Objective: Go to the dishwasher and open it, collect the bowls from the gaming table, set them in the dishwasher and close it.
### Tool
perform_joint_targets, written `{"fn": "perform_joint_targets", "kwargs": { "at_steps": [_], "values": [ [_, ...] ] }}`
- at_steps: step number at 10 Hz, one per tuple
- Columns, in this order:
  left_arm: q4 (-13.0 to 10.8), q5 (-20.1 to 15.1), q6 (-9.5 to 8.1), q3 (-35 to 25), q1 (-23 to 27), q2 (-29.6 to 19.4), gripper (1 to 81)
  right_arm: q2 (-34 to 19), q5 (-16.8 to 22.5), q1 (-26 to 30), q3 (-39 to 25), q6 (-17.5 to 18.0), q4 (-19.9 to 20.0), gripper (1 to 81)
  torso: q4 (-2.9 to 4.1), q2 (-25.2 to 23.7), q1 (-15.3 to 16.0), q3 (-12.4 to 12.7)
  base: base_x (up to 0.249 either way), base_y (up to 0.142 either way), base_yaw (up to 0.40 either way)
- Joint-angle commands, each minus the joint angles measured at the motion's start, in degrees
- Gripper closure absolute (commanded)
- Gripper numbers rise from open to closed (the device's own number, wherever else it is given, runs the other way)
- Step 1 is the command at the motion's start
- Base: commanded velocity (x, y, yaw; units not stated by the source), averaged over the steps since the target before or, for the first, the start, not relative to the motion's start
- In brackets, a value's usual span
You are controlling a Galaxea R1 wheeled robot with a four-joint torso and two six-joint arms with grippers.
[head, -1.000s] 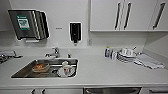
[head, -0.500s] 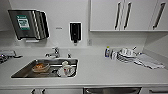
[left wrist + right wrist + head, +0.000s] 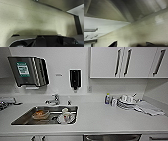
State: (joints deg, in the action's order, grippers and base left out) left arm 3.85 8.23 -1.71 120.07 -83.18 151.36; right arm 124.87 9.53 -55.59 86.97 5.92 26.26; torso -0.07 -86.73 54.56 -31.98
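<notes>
- The head camera looks down on a white kitchen counter [image 3: 105, 119] against a white wall.
- At the bottom edge, just under the counter's front lip, sits the silver-grey top of the dishwasher [image 3: 112, 137], right of the sink; from this sliver I cannot tell if its door is open or shut.
- The steel sink [image 3: 22, 119] is sunk into the counter on the left, with a tap [image 3: 55, 99] at its back rim.
- Inside the sink lies a brownish dish [image 3: 40, 114], and beside it a plate [image 3: 65, 119] with a pale cup standing on it.
- On the wall above, a paper towel dispenser [image 3: 28, 71] hangs over the sink's left part, and a dark soap dispenser [image 3: 75, 79] hangs to its right.
- White cupboard doors with dark handles [image 3: 122, 62] fill the upper right.
- Further right on the counter, near the wall, stands a small bottle [image 3: 107, 99], then a stack of plates with cups [image 3: 126, 102], then a folded cloth [image 3: 150, 109] touching the stack.
- The left wrist camera shows speckled pale floor [image 3: 31, 18] beyond the robot's own dark parts.
- The right wrist camera shows the same kind of floor [image 3: 149, 31].
- Left claw: cannot tell whether apart or together. Right claw: cannot tell either.
</notes>
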Motion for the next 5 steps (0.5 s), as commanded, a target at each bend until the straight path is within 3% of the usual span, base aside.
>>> {"fn": "perform_joint_targets", "kwargs": {
  "at_steps": [1,3,5],
  "values": [
    [0.0,-2.5,-0.05,-0.8,3.3,-1.0,1.0,-4.4,2.3,9.7,-4.3,0.5,7.3,1.0,0.00,0.0,0.0,0.0,0.000,0.000,0.000],
    [0.0,-2.5,-0.05,-0.8,3.3,-1.0,1.0,-4.1,2.5,11.7,-4.4,2.1,9.3,1.0,0.00,0.0,0.0,0.0,0.000,0.000,0.000],
    [0.0,-2.5,-0.05,-0.8,3.3,-0.9,1.0,-3.9,2.5,14.1,-4.3,6.3,9.8,1.0,0.00,0.0,0.0,0.0,0.000,0.000,0.000]
  ]
}}
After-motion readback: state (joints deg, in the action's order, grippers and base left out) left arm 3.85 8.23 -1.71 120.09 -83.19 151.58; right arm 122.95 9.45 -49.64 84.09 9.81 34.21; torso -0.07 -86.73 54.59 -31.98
